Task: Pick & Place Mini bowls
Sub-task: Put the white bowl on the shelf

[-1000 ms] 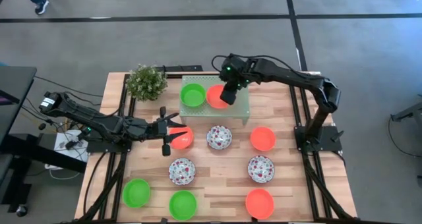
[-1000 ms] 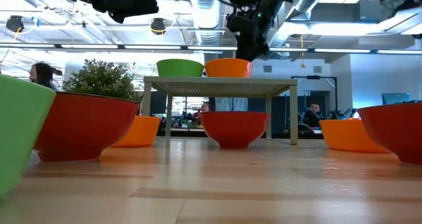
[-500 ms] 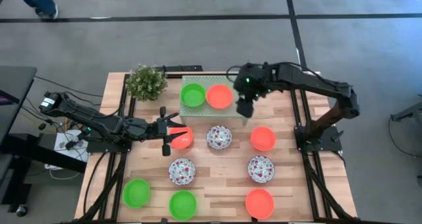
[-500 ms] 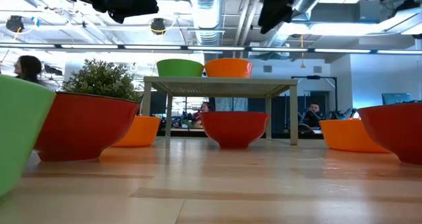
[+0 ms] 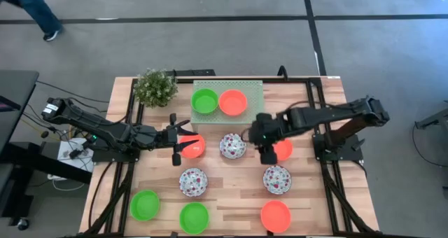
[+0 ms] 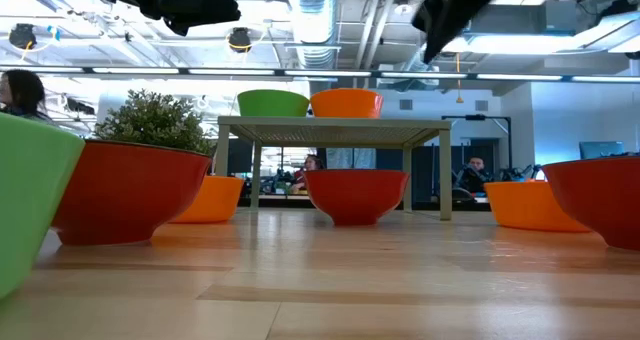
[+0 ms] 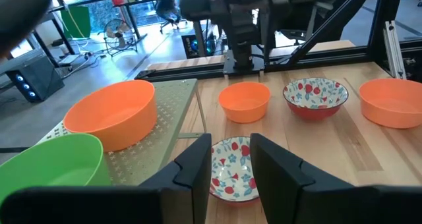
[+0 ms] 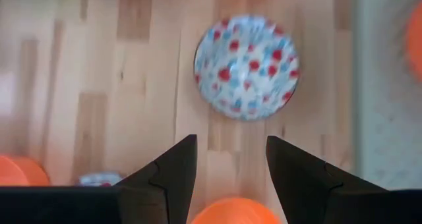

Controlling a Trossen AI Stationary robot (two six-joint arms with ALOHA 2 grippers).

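Mini bowls are spread over the wooden table. A green bowl (image 5: 205, 101) and an orange bowl (image 5: 233, 102) sit on the pale green stand (image 5: 253, 88). My right gripper (image 5: 267, 154) hangs open, high above the table, over the left edge of an orange bowl (image 5: 283, 148); its wrist view shows that bowl (image 8: 237, 212) below the open fingers and a floral bowl (image 8: 245, 66) ahead. My left gripper (image 5: 176, 140) stays open above another orange bowl (image 5: 192, 147), nothing between its fingers (image 7: 231, 148).
More bowls stand on the table: floral bowls (image 5: 232, 145), (image 5: 193, 182), (image 5: 277, 179), green bowls (image 5: 145, 204), (image 5: 194, 217) and an orange bowl (image 5: 275, 215) near the front edge. A small plant (image 5: 155, 87) stands at the far left. A person walks past beyond the table.
My right gripper has come away from the orange bowl on the stand and swung toward the table's near edge and right, now over the orange bowl at mid right. The bowl on the stand stays put. My left arm has kept still.
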